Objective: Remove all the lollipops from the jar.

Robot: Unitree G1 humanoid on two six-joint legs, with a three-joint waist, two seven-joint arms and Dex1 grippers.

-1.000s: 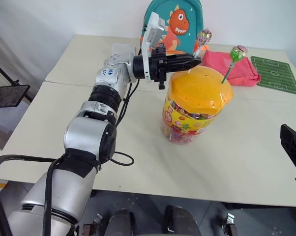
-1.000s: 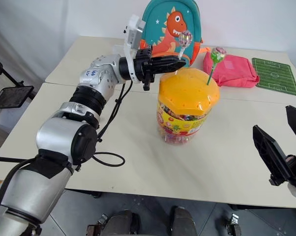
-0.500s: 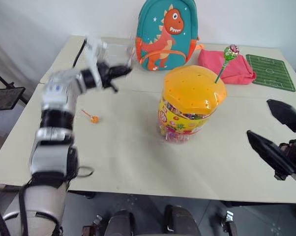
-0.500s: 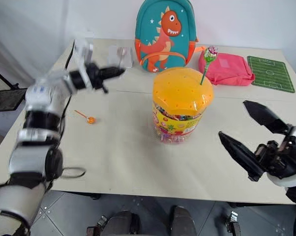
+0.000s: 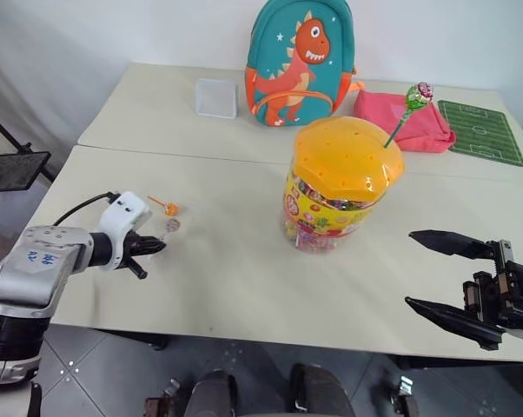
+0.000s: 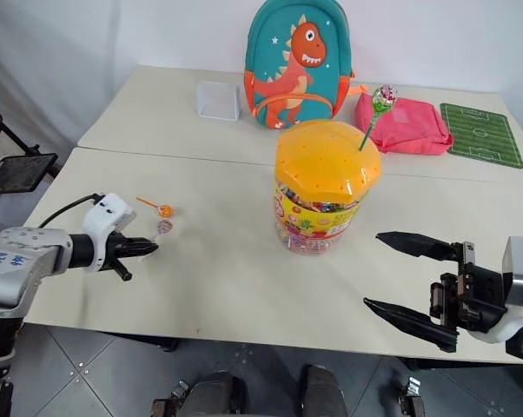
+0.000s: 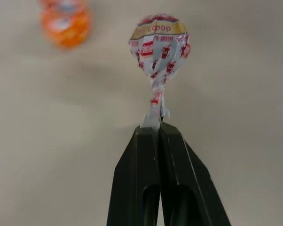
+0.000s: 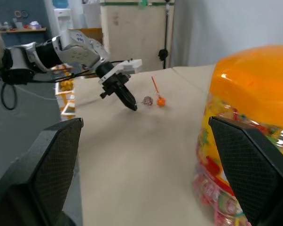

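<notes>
Standing near the middle of the worktop (image 5: 244,287), the jar (image 5: 341,184) carries its orange holed lid with one green-stick lollipop (image 5: 418,94) poking up from its far right side. Well to its left, the left gripper (image 7: 159,132) has its jaws closed on the stick of a pink-swirl lollipop (image 7: 159,44), the head held low over the worktop. Just beyond that lies an orange lollipop (image 5: 170,209) with an orange stick. The right gripper (image 5: 440,274) hovers near and right of the jar, jaws spread wide and holding nothing. At the far edge sit a dinosaur backpack (image 5: 301,61), a pink pouch (image 5: 392,117), a green mat (image 5: 480,130) and a small clear box (image 5: 215,97).
</notes>
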